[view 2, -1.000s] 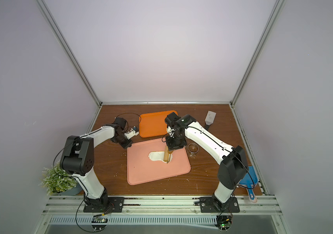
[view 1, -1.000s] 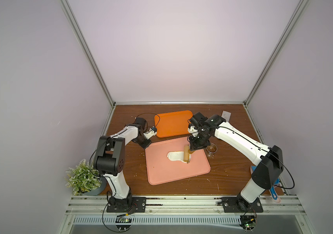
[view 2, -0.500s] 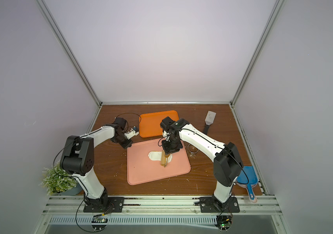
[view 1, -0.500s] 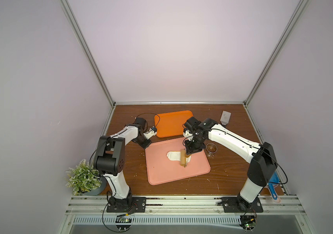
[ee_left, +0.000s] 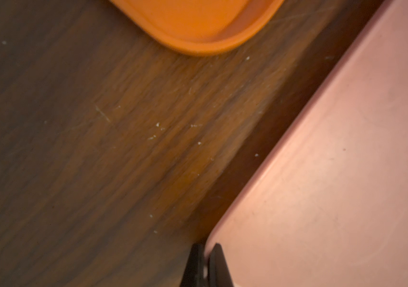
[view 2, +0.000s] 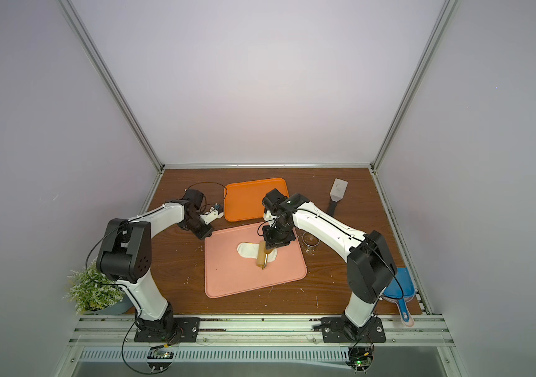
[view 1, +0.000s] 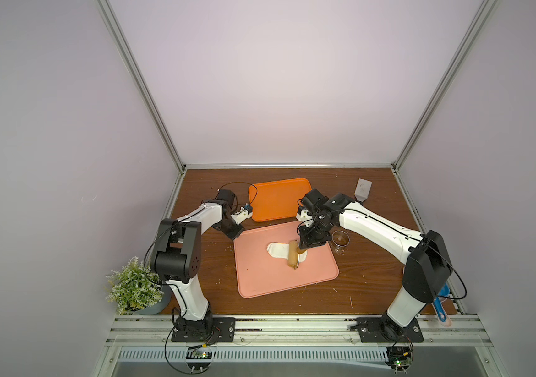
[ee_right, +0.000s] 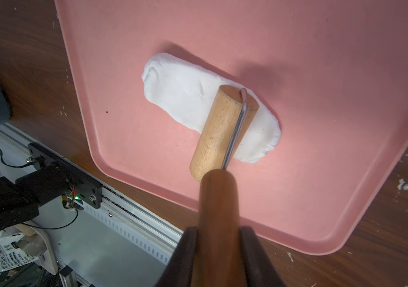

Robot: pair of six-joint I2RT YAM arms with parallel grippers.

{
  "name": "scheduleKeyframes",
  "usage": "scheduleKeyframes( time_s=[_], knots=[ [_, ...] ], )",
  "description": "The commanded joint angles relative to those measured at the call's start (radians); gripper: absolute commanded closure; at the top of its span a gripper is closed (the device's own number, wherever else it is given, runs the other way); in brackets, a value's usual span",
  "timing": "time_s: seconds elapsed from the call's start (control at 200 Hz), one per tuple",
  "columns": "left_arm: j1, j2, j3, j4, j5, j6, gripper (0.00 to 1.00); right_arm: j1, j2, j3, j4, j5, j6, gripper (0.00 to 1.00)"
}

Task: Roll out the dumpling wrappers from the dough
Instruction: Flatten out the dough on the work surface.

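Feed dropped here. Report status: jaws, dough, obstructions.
Left jaws clamped on pink tray corner. Right jaws gripping roller handle, roller on dough. Dough oblong, uncut. Nothing in the way.

Wooden roller (view 1: 292,258) farther left along the dough (view 1: 276,250) (slightly)

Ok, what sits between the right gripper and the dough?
The roller: the right gripper clamps its brown handle, and its pale wooden drum lies across the dough on the pink tray. The right wrist view shows it.
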Motion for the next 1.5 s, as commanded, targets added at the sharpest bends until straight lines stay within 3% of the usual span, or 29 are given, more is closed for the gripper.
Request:
scheduleKeyframes(
  time_s=[0.0, 0.38, 0.565, 0.876, 1.141, 1.496],
  knots=[
    [-0.011, 0.150, -0.080, 0.074, -0.022, -0.011, 1.00, 0.043, 0.151, -0.120, 0.160, -0.035, -0.043, 1.00],
    [-0.011, 0.151, -0.080, 0.072, -0.022, -0.011, 1.00, 0.061, -0.098, 0.005, 0.179, -0.075, -0.081, 1.00],
    [-0.011, 0.152, -0.079, 0.073, -0.022, -0.012, 1.00, 0.061, -0.136, 0.110, 0.134, -0.083, -0.080, 1.00],
    [-0.010, 0.152, -0.080, 0.073, -0.022, -0.011, 1.00, 0.079, 0.020, 0.258, 0.068, -0.058, -0.056, 1.00],
    [-0.011, 0.152, -0.081, 0.073, -0.023, -0.010, 1.00, 0.079, 0.158, 0.377, -0.027, 0.033, -0.034, 1.00],
    [-0.011, 0.147, -0.080, 0.073, -0.025, -0.012, 1.00, 0.078, 0.299, 0.419, -0.128, 0.080, 0.009, 1.00]
  ],
)
